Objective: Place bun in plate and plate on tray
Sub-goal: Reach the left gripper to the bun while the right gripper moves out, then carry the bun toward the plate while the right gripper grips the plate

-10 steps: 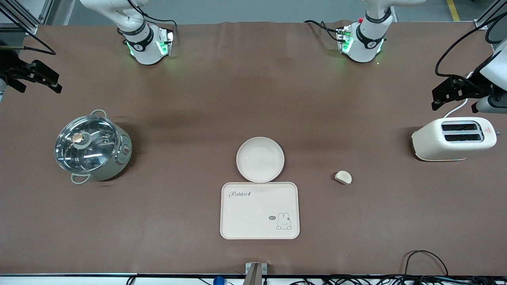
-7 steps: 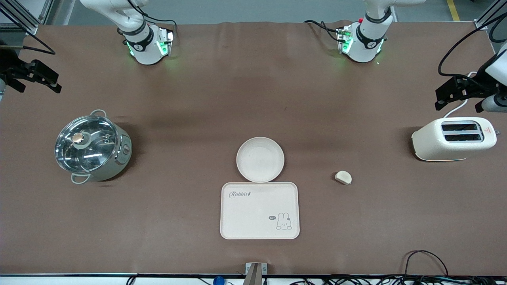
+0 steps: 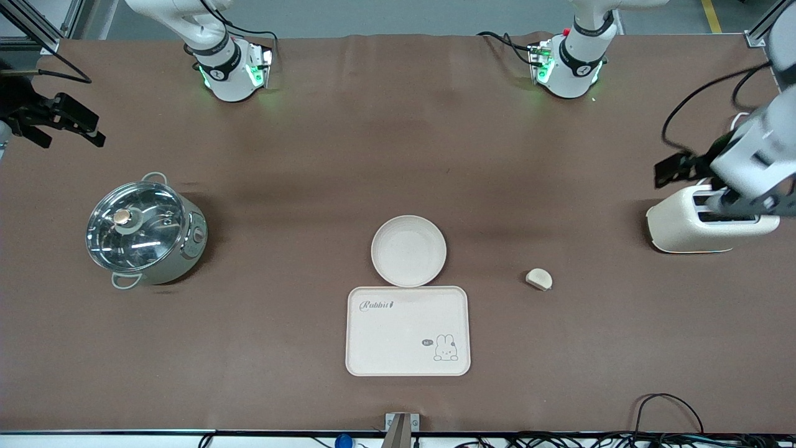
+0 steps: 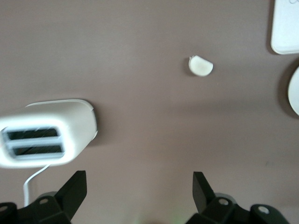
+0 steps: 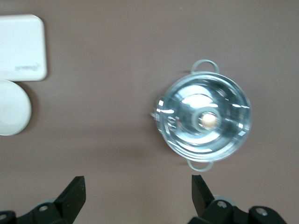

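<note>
The bun (image 3: pixel 539 279) lies on the brown table, between the plate and the toaster; it also shows in the left wrist view (image 4: pixel 201 66). The plate (image 3: pixel 408 250) is empty and touches the edge of the Rabbit tray (image 3: pixel 407 331), which lies nearer the front camera. My left gripper (image 3: pixel 675 167) is open and empty in the air over the toaster's end (image 4: pixel 139 191). My right gripper (image 3: pixel 65 127) is open and empty at the right arm's end of the table, over bare table beside the pot (image 5: pixel 138 191). The right wrist view shows the tray (image 5: pixel 21 46) and the plate (image 5: pixel 13 107) at its edge.
A cream toaster (image 3: pixel 712 227) stands at the left arm's end of the table, also in the left wrist view (image 4: pixel 46 133). A steel pot with a glass lid (image 3: pixel 144 231) stands at the right arm's end, also in the right wrist view (image 5: pixel 204 120).
My left arm has swung in over the toaster, toward the table's middle. My right gripper has shifted slightly inward. The bun, plate and tray have not moved.
</note>
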